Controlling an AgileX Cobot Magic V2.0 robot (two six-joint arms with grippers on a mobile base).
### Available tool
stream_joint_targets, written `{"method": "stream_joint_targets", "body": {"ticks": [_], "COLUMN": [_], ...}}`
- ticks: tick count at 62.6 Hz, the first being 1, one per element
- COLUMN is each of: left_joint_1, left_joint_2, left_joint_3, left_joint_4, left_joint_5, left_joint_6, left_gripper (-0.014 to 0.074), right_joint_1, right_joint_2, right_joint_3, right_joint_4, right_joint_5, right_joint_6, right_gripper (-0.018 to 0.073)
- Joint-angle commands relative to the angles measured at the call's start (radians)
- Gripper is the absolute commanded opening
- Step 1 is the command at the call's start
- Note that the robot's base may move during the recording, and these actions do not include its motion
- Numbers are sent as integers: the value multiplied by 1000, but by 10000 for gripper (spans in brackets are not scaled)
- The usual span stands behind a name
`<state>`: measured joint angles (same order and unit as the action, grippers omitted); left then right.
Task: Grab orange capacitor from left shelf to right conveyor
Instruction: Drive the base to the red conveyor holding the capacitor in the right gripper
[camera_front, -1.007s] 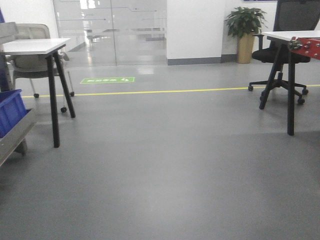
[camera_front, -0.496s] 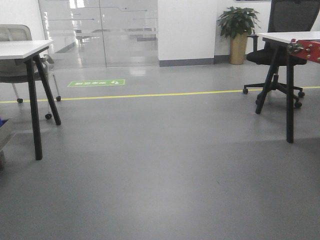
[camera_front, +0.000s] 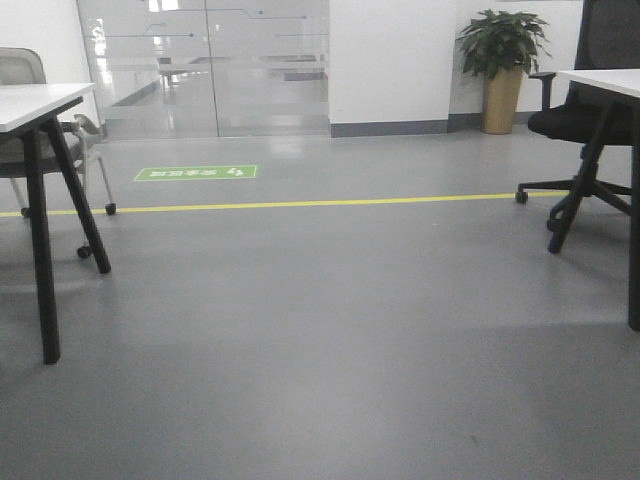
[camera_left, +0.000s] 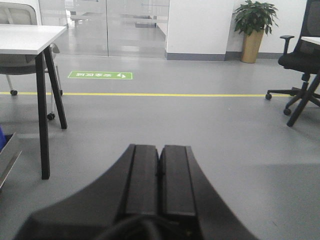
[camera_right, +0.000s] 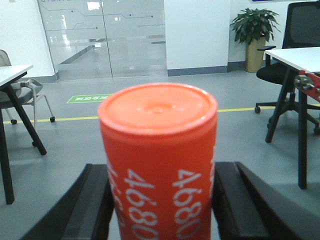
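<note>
Plainly the orange capacitor (camera_right: 159, 165) sits in the right gripper (camera_right: 161, 200), whose fingers (camera_right: 95, 200) are clamped on its two sides. The can's long axis runs upright in the right wrist view, flat rimmed top uppermost. The left gripper (camera_left: 160, 175) has its fingers pressed together on nothing, held level over the floor. A red bracket (camera_right: 310, 86), probably the right conveyor's edge, lies off to the right, nearer the loaded arm.

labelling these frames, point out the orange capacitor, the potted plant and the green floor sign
orange capacitor (camera_right: 157, 165), right wrist view, on its printed side
potted plant (camera_front: 500, 45), front view, on its leaves
green floor sign (camera_front: 196, 173), front view, on its middle
</note>
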<state>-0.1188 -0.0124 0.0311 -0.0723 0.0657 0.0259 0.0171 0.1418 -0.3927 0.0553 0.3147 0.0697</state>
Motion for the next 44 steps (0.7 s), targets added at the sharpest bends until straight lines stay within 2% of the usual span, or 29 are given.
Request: {"method": "stream_joint_targets", "body": {"ticks": [1, 44], "left_joint_1": [-6, -6], "left_joint_2": [-13, -11], "left_joint_3": [-4, -4], "left_joint_4": [-2, -2], "left_joint_5": [-89, -89], "left_joint_6": [-1, -1], "left_gripper": [-127, -127], "right_joint_1": [0, 0], "right_joint_2": [13, 13], "right_joint_3": [-32, -32], "right_joint_4": [-1, -1], "right_joint_5": [-96, -95], "right_joint_6": [-3, -3], "right_gripper": [150, 150]}}
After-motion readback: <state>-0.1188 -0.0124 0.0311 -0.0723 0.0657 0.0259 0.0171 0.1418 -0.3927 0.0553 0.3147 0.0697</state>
